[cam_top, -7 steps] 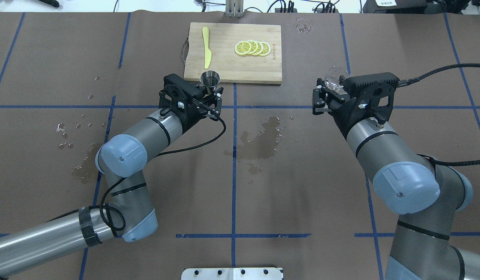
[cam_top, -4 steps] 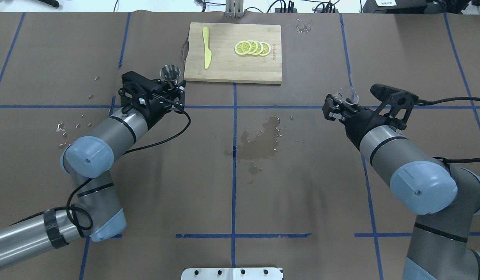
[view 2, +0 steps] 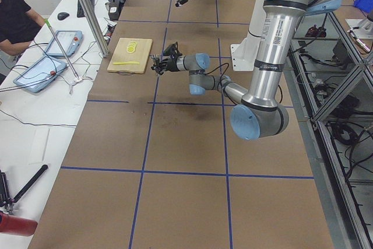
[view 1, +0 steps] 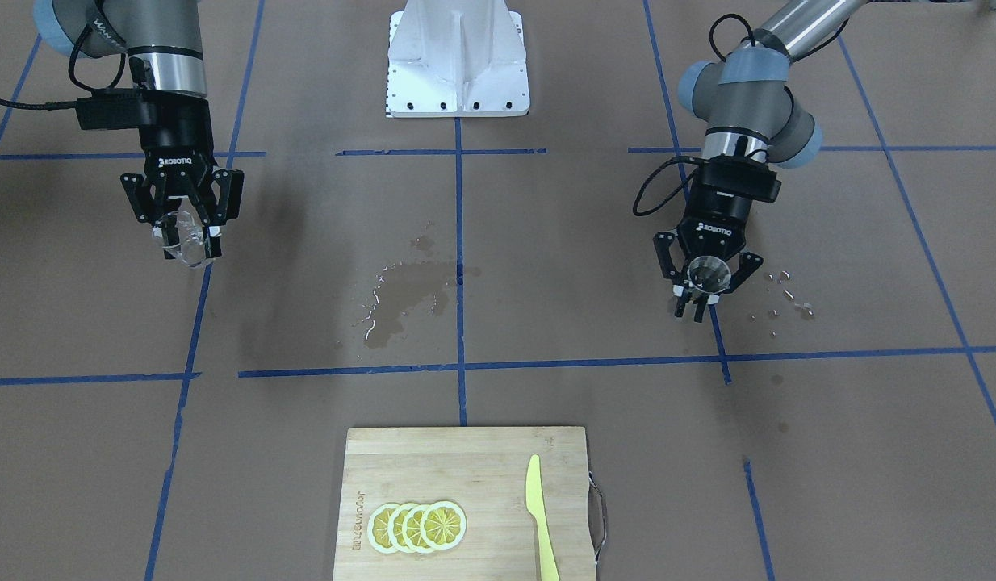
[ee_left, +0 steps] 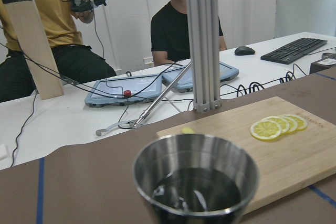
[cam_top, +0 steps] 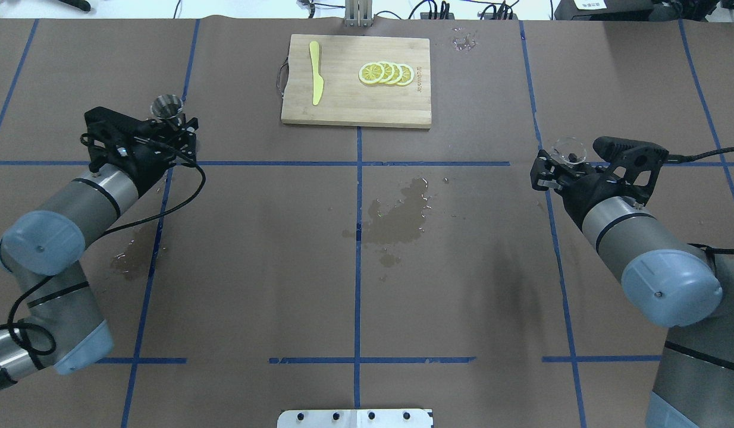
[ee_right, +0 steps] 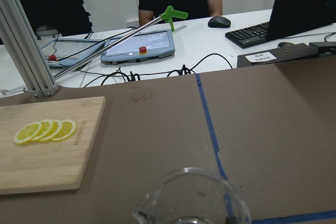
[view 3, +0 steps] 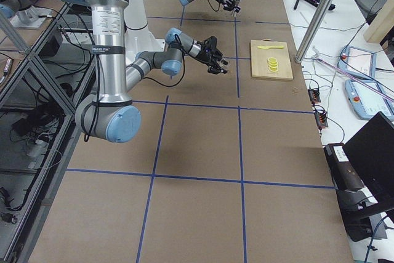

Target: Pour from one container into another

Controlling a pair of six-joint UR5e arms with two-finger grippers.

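Note:
A small steel cup (cam_top: pixel 166 106) with dark liquid inside (ee_left: pixel 195 177) stands upright in my left gripper (cam_top: pixel 172 123), which is shut on it at the table's left side; the same gripper (view 1: pixel 702 292) and steel cup (view 1: pixel 709 273) show on the right of the front view. My right gripper (cam_top: pixel 559 163) is shut on a clear glass cup (cam_top: pixel 568 150) at the table's right side. That glass cup (view 1: pixel 185 240) looks empty and hangs above the paper, its rim (ee_right: pixel 191 192) showing in the right wrist view. The two cups are far apart.
A wooden cutting board (cam_top: pixel 355 110) lies at the far centre with lemon slices (cam_top: pixel 386 73) and a yellow knife (cam_top: pixel 315 71). A wet patch (cam_top: pixel 400 217) darkens the brown paper mid-table, and droplets (cam_top: pixel 129 255) lie at the left. People sit beyond the far edge.
Both arms have swung outward from the centre. The left carried the steel cup leftward; the right carried the glass rightward and nearer, from tilted to upright.

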